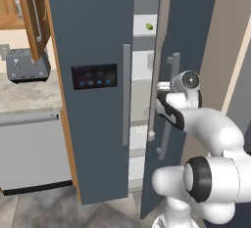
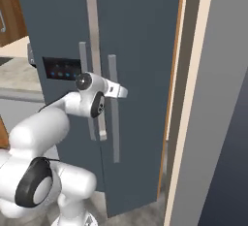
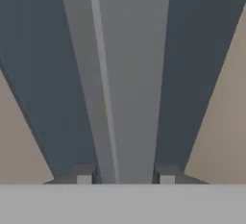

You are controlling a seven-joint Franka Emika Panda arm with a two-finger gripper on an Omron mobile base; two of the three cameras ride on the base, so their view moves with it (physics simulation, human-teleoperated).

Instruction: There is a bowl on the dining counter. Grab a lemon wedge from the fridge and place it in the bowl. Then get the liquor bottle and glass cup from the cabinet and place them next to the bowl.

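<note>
The fridge (image 1: pixel 93 90) filled the middle of the left base view, slate-grey, its black panel (image 1: pixel 94 76) with blue lights at mid-height. Its right door (image 1: pixel 188 36) stood ajar, leaving a narrow gap onto pale shelves. Through that gap, high in the frame, a small yellow-green piece (image 1: pixel 149 26) lay on an upper shelf; too small to say for certain it was the lemon wedge.

The gripper (image 3: pixel 126 177) sat at the right door's long grey handle (image 3: pixel 127 79). In the hand view the handle ran straight up from between the two fingertips (image 3: pixel 84 177), one tip on either side of it. Jaws stood partly open around the bar; whether the pads pressed on it could not be told.

In the right base view the hand met the handle (image 2: pixel 114 108) near centre frame. A toaster (image 1: pixel 27 65) stood on the worktop (image 1: pixel 29 97) at left, under an open wooden cabinet door (image 1: pixel 33 11) in the upper left corner.
</note>
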